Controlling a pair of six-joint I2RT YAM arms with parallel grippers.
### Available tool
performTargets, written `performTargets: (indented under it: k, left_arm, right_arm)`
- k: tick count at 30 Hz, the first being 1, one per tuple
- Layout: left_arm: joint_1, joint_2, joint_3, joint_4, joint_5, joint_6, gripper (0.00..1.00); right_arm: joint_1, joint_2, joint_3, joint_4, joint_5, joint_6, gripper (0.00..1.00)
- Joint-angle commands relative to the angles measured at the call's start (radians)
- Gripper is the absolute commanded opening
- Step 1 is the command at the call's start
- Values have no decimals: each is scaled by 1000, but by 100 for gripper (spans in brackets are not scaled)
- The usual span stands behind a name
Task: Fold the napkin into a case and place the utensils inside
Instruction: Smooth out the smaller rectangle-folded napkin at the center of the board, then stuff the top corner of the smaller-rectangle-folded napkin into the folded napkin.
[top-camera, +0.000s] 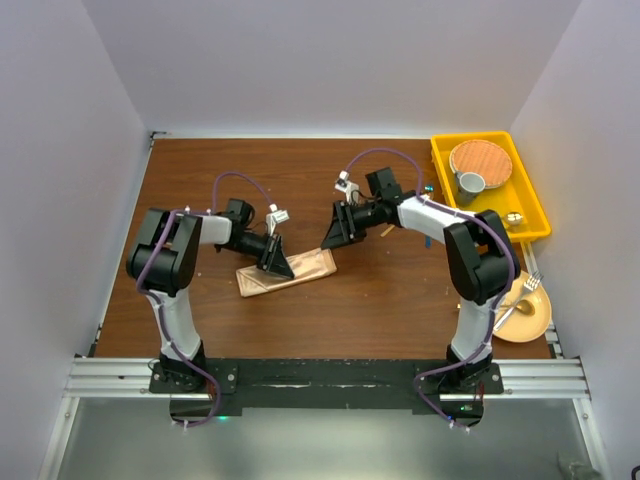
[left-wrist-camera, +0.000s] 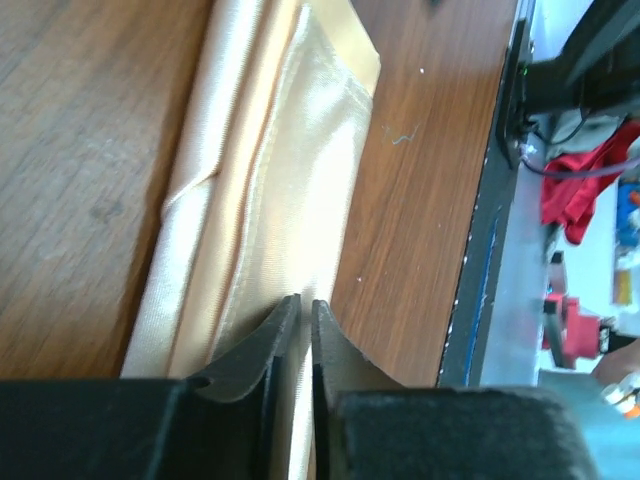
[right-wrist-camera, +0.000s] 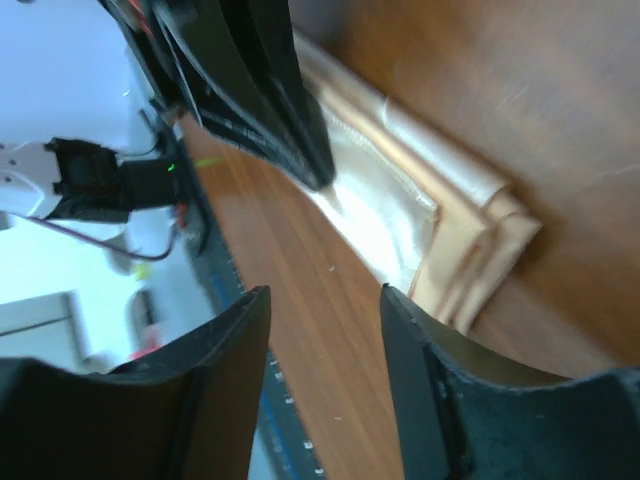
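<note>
The napkin lies folded into a narrow peach satin case (top-camera: 290, 270) on the brown table, and its layered end shows in the right wrist view (right-wrist-camera: 470, 260). My left gripper (top-camera: 278, 258) stands over the case's middle (left-wrist-camera: 290, 150). Its jaws (left-wrist-camera: 304, 300) are parted by a thin slit, with only cloth showing through the gap. My right gripper (top-camera: 335, 232) hovers by the case's right end, open over bare wood (right-wrist-camera: 325, 290) and holding nothing. A silver fork (top-camera: 520, 300) rests on a tan plate (top-camera: 541, 325) at the right edge.
A yellow tray (top-camera: 440, 160) at the back right holds a round wood-toned plate (top-camera: 480, 158) and a grey cup (top-camera: 470, 185). A small gold object (top-camera: 515, 217) sits at the tray's near edge. White walls enclose the table on three sides.
</note>
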Motion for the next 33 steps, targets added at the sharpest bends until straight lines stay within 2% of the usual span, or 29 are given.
performTargets:
  k: [1,7,16,22,31,33]
  left_arm:
    - [-5,-61,38,-56,-85,161,24]
    - [-12,-159,75,-35,-104,198,38]
    - [-42,-188,136,1,-199,305,50]
    - [-89,-93,219,11,-215,365,54]
    - [-131,-6,271,24,-183,361,55]
    - [-132,-6,267,24,-177,362,55]
  right_arm:
    - [-6,-47,42,-58,108,-132,56]
    - [-6,6,92,-63,168,-178,59]
    - [-7,78,169,-37,168,-165,59]
    - [-6,104,185,-22,136,-154,58]
    - [-7,141,203,1,113,-128,55]
    - [-6,146,206,14,102,-114,50]
